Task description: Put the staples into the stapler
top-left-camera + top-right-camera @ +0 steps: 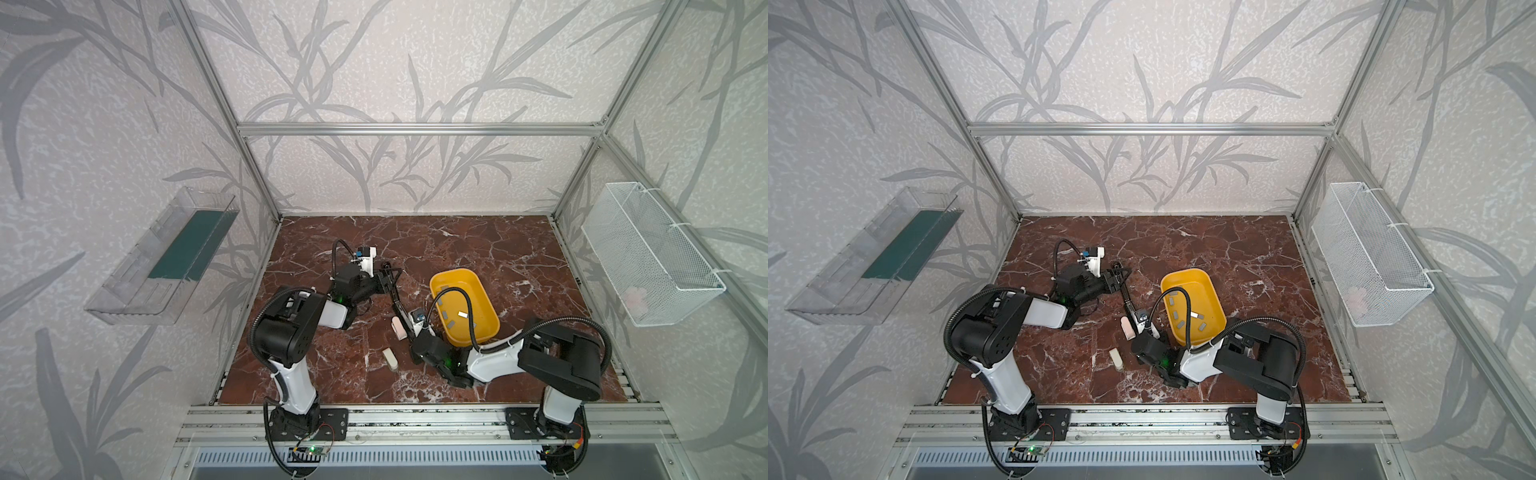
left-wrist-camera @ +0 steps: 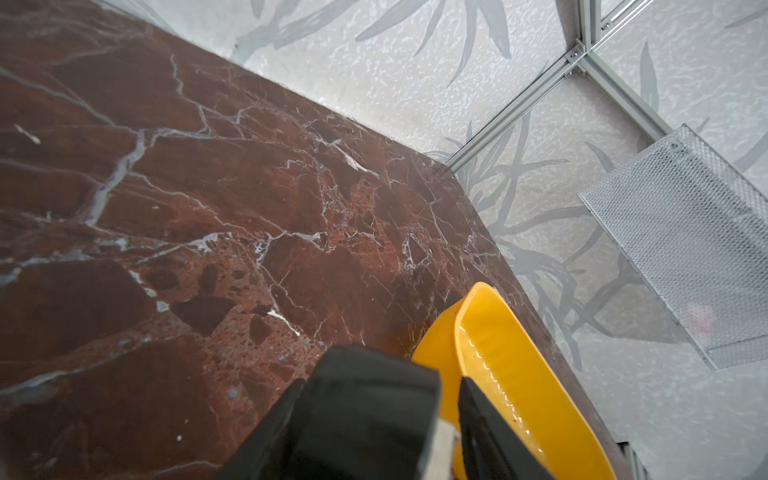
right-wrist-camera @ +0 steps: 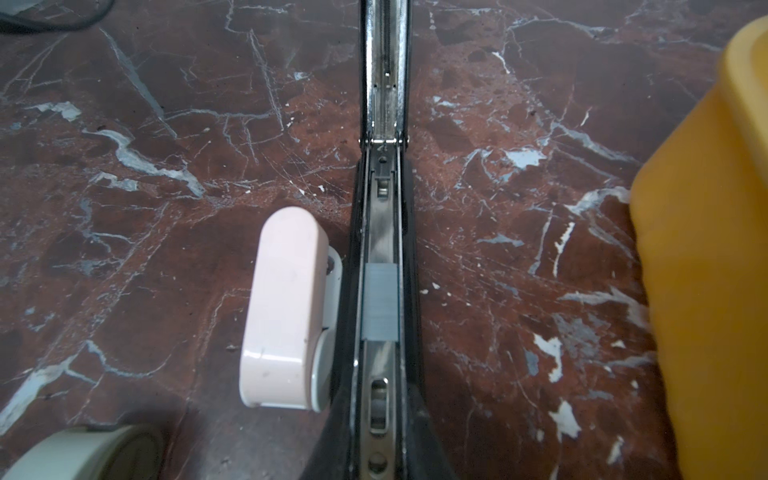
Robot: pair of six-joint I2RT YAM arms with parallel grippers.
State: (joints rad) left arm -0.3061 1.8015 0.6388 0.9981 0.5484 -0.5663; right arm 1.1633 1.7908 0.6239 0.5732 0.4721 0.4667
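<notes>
Just beside the right gripper, against the flank of the black stapler: a pink mini stapler. Nearer the front rail than those fingers, a cream mini stapler, apart from everything. To the right of the same fingers, close by, a yellow tub with several loose staples on its floor, one glinting. One more grey strip seated in the opened stapler's metal channel, straight ahead of the right fingers. Right fingers pinched shut on the stapler's near end. Left gripper at the far end, fingers apart, grip impossible to judge. Underneath, a red-brown marble top. Around it, leaf-patterned walls with a wire basket and a clear tray.
</notes>
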